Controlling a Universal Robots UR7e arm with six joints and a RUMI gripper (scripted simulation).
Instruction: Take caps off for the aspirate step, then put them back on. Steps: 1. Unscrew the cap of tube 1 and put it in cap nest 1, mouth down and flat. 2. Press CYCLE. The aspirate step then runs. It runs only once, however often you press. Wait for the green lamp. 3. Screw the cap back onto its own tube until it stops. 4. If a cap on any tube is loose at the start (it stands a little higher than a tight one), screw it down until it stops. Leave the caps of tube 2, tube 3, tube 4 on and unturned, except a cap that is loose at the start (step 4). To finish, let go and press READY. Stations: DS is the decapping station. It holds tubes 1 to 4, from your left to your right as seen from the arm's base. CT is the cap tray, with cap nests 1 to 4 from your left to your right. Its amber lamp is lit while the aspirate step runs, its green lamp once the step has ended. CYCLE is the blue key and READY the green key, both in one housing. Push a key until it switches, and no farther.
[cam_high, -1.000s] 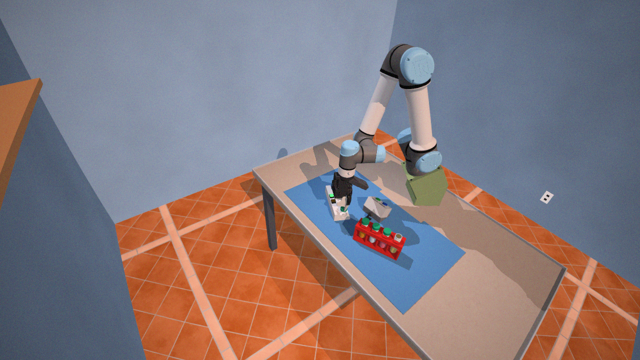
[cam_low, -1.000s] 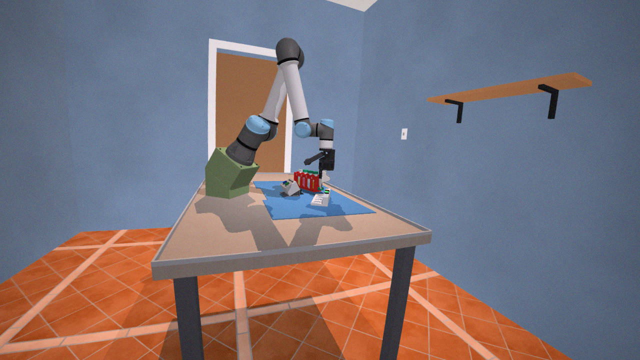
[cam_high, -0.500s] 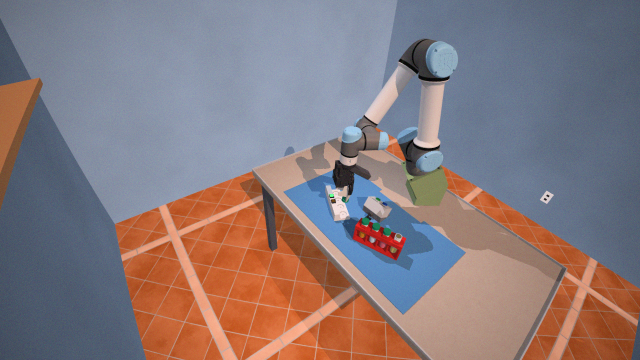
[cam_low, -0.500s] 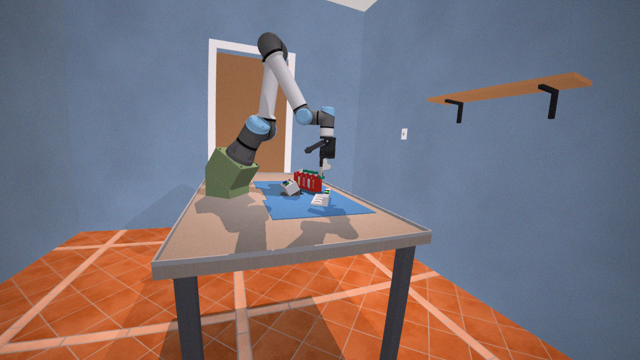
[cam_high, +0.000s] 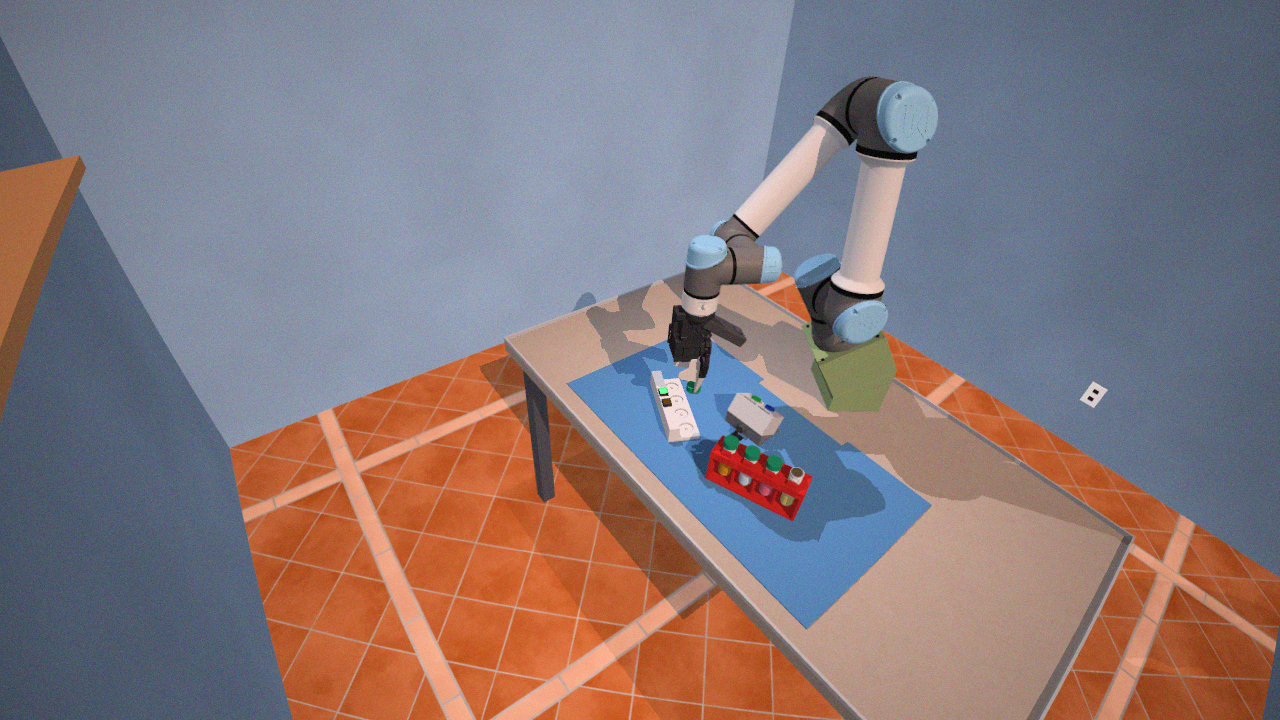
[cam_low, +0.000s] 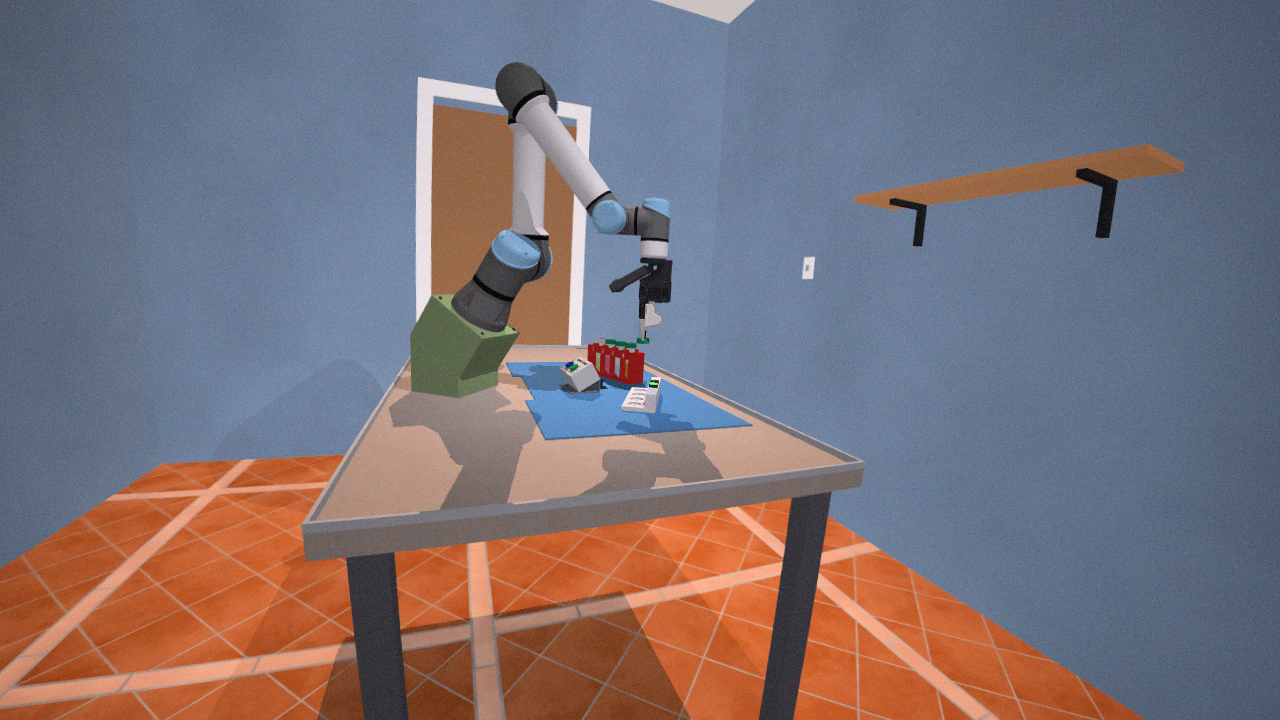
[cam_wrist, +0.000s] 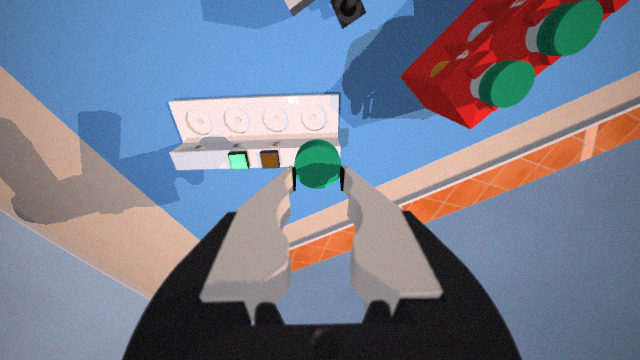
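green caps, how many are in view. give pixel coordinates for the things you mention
4. One green cap (cam_high: 692, 387) (cam_low: 643, 341) (cam_wrist: 318, 164) is gripped in the end effector (cam_high: 693, 383) (cam_low: 642, 335) (cam_wrist: 317, 168); three tube caps (cam_high: 731, 442) (cam_high: 752, 453) (cam_high: 775, 462) (cam_wrist: 507, 84) (cam_wrist: 571, 27) sit on adjacent tubes in the red rack (cam_high: 802, 503) (cam_low: 637, 368) (cam_wrist: 440, 97). None seem hidden.

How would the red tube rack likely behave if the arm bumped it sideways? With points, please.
The red rack (cam_high: 759, 497) (cam_low: 632, 368) (cam_wrist: 440, 95) looks rigid, so it would probably shift as one block. Being long and narrow, it seems likelier to tip across its short side than along its length. The open tube (cam_high: 796, 475) at one end might spill if it tipped.
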